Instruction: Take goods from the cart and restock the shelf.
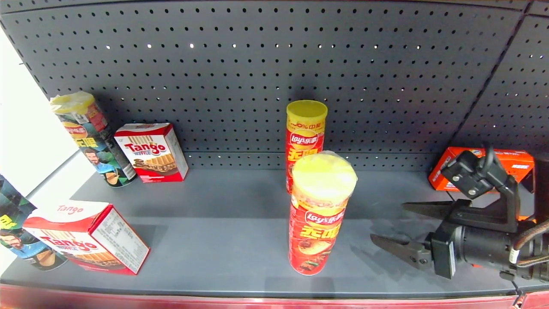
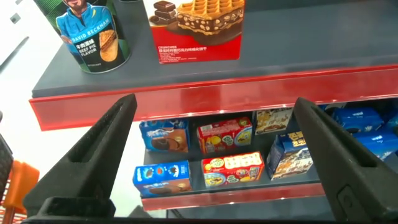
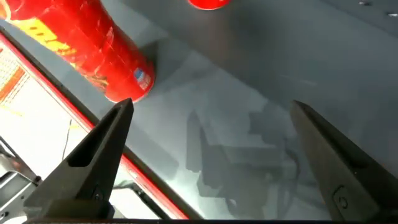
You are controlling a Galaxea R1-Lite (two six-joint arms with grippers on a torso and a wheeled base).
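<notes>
The right gripper (image 1: 388,222) is hovering wide open and empty at 3 o'clock of the front chip can (image 1: 321,214). That can is standing upright near the red front edge (image 1: 257,302) of the shelf (image 1: 223,231), with a second can (image 1: 305,137) standing at its 12 o'clock. Bare shelf is lying open toward 9 o'clock. The left gripper (image 2: 214,102) is gaping wide, empty, before that edge.

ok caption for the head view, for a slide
Right gripper, jaws open, beside the front red chip can on the grey shelf.

Red chip can (image 1: 316,240) bears yellow lid (image 1: 324,174) on grey shelf (image 1: 223,231).
</notes>
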